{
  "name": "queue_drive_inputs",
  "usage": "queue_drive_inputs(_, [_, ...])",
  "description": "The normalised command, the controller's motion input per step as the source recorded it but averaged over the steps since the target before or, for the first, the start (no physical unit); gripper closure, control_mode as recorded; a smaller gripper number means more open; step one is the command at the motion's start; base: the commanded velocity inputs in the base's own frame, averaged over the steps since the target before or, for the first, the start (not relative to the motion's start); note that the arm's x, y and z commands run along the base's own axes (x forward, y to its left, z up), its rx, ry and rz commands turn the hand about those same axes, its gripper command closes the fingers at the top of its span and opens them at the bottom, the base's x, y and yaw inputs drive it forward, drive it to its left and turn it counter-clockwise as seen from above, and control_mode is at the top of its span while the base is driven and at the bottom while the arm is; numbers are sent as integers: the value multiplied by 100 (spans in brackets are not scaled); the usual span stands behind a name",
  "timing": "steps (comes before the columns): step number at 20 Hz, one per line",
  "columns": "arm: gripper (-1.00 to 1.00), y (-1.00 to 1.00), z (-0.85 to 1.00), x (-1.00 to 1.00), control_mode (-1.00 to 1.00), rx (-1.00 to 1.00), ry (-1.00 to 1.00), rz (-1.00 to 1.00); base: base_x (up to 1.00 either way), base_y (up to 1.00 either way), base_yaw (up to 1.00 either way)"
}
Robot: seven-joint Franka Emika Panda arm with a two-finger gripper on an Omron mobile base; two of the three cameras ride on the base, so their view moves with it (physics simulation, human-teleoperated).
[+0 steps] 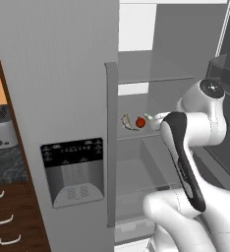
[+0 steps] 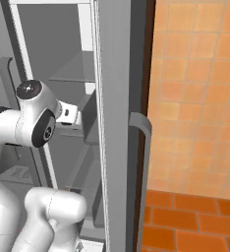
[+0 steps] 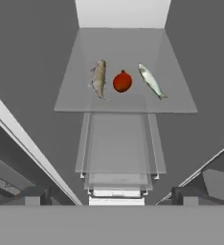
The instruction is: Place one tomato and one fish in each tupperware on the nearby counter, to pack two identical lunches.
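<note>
**Peeking into the fridge: one tomato, two fish on the shelf**

Nearest to us, the end effector (image 3: 112, 195) sits at the fridge opening with its fingertips (image 3: 33, 195) spread wide apart, pinching nothing. Past some lower drawers (image 3: 117, 148) we see a glass shelf (image 3: 71, 98) carrying the food: a tomato (image 3: 122, 81) in the middle, a fish (image 3: 99, 78) just left of it and a second fish (image 3: 151, 80) just right. None of them touch. Off to the left there's a dark stone surface (image 1: 6, 165) with a toaster (image 1: 0, 130).

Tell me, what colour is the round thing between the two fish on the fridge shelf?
Red: the tomato, seen best in the hand view.
</note>
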Motion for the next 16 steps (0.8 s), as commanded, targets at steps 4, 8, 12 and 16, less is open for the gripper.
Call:
queue_drive_inputs(4, [-100,-22,-4,33,-100,-14,1,6,0,0,0])
queue_drive_inputs(8, [-100,0,-10,39,-100,4,2,11,0,0,0])
queue_drive_inputs(12, [-100,0,-24,35,-100,6,3,8,0,0,0])
queue_drive_inputs(16, [-100,0,-42,38,-100,8,3,1,0,0,0])
